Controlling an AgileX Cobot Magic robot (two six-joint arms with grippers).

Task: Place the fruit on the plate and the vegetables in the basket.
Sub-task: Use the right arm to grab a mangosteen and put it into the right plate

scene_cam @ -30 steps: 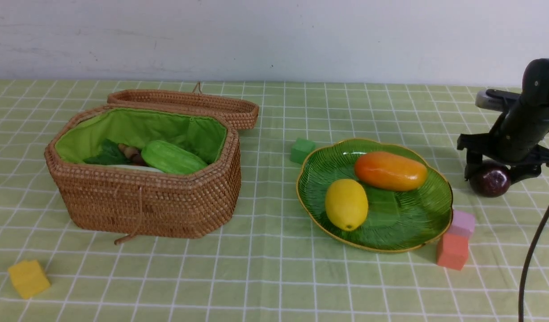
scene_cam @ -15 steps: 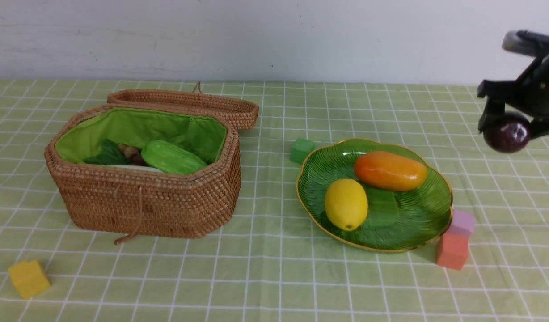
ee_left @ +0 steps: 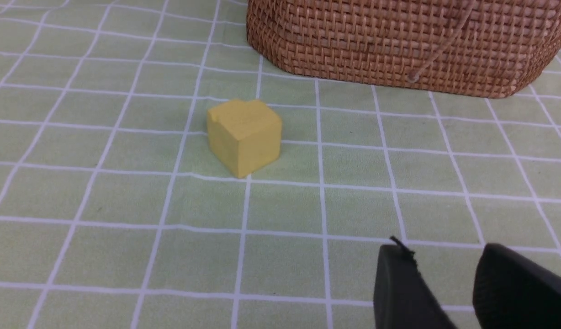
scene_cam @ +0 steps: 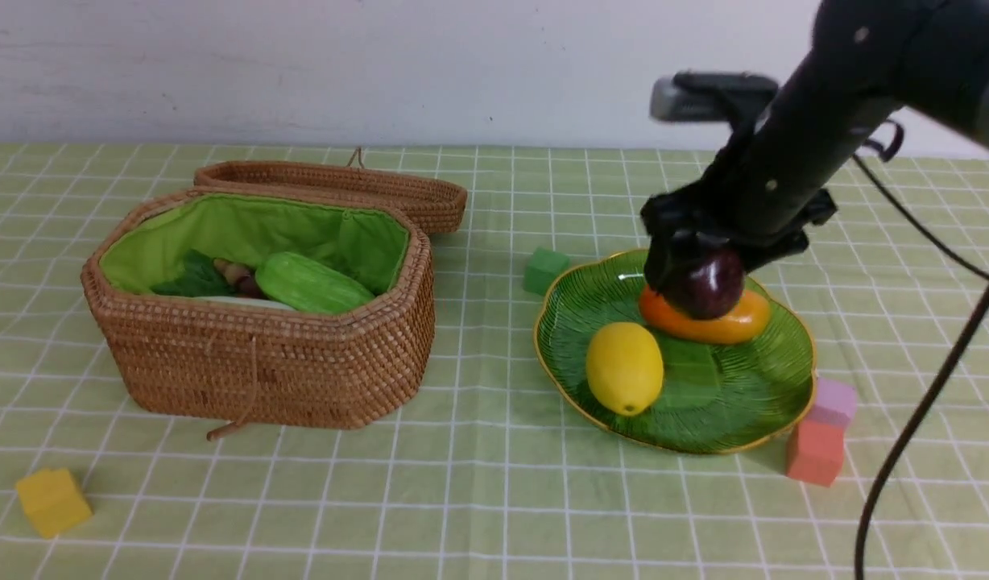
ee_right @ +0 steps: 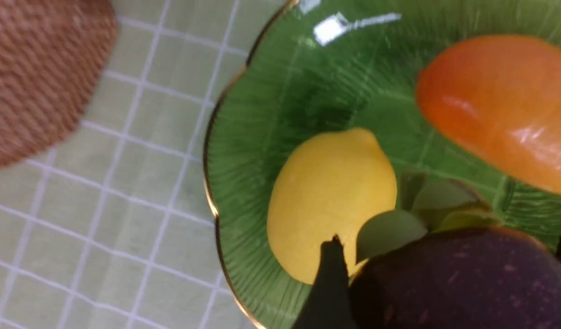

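Front view: the right claw [scene_cam: 700, 270] grips the glossy dark purple fruit [scene_cam: 708, 286] above the ribbed green plate [scene_cam: 708, 419], where a lemon [scene_cam: 623, 368] and mango [scene_cam: 736, 322] lie. The open wicker basket [scene_cam: 285, 362] holds a ridged green gourd [scene_cam: 309, 283].

Left wrist view: the left claw [ee_left: 445, 283], jaws slightly apart and empty, hovers near a yellow foam cube [ee_left: 244, 136].

Right wrist view: blurred; the purple fruit seems pinched just above the lemon.

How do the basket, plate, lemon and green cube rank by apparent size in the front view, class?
1. basket
2. plate
3. lemon
4. green cube
The cube sits farther back, but the order is clear.
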